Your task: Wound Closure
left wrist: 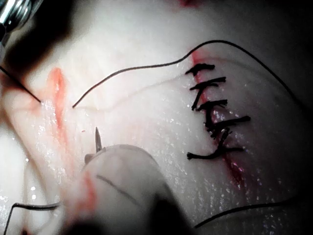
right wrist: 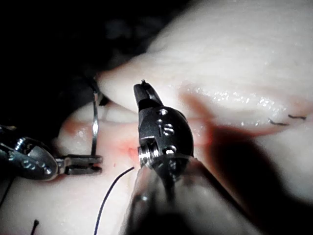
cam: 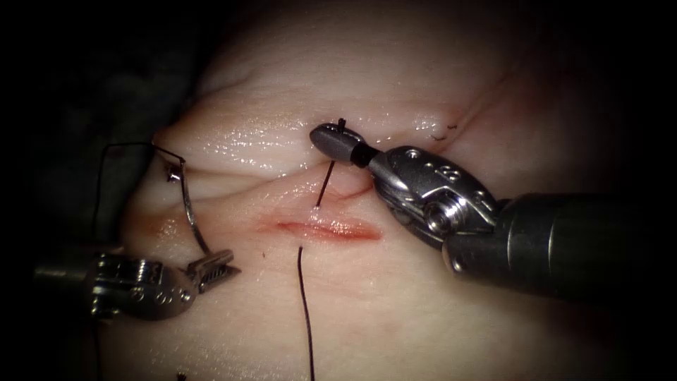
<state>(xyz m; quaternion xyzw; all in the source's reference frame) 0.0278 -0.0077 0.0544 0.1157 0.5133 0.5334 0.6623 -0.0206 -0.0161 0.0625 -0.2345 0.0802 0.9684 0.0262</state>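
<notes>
Steel needle (cam: 189, 204) in left jaws

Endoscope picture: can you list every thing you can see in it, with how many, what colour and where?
tissue: one, pale pink, under everything.
cut: one, red and wet, in the middle of the tissue.
needle: one, silver and curved, left of the cut, out of the tissue, held near one end.
thread: one dark strand running from the right tool down into the cut; another dark piece lies below the cut.
cut ends of thread: a few, dark, above and right of the cut.
left tool: one, silver, left of the cut, jaws shut on the needle.
right tool: one, grey metal, above the cut, jaws shut on the thread.
</notes>
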